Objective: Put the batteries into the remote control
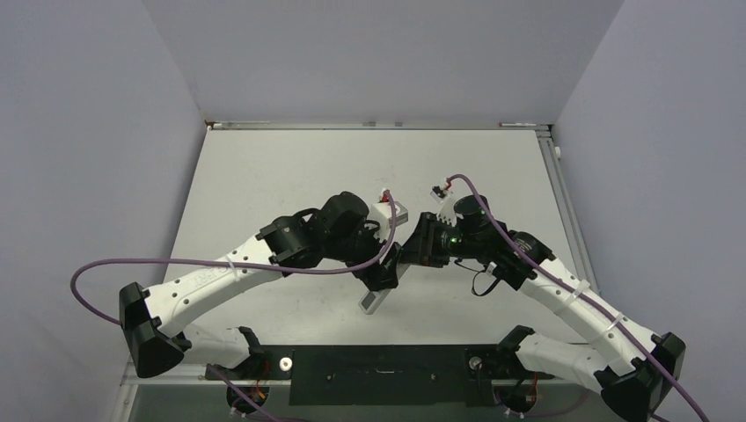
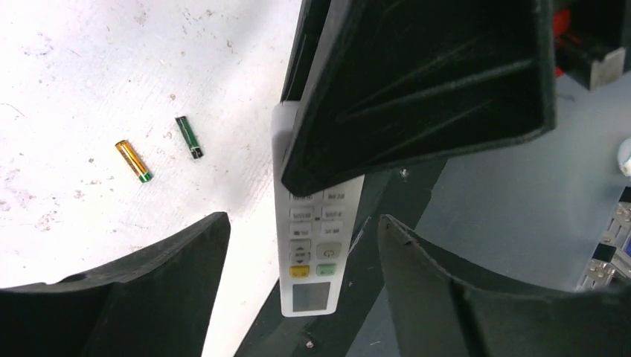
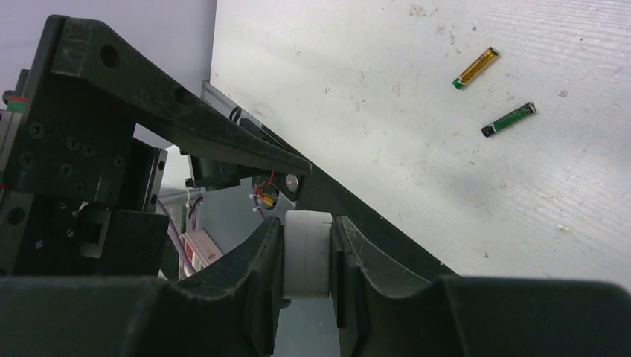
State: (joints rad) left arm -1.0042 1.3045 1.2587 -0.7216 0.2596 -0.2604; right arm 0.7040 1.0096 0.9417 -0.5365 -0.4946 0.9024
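Both wrist views show right fingers clamping one slim white plastic remote control; left fingers gape. Two batteries: gold-orange cylinder, dark-green cylinder.

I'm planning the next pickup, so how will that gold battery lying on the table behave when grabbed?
The gold battery is a smooth cylinder lying on its side on the flat table, so a sideways nudge would probably roll it. Its glossy casing looks slippery and may slip out of a pinch. It seems rigid.

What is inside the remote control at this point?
Not visible: the remote control shows only its button face, its back hidden. The gold battery and dark battery lie on the table, outside it.
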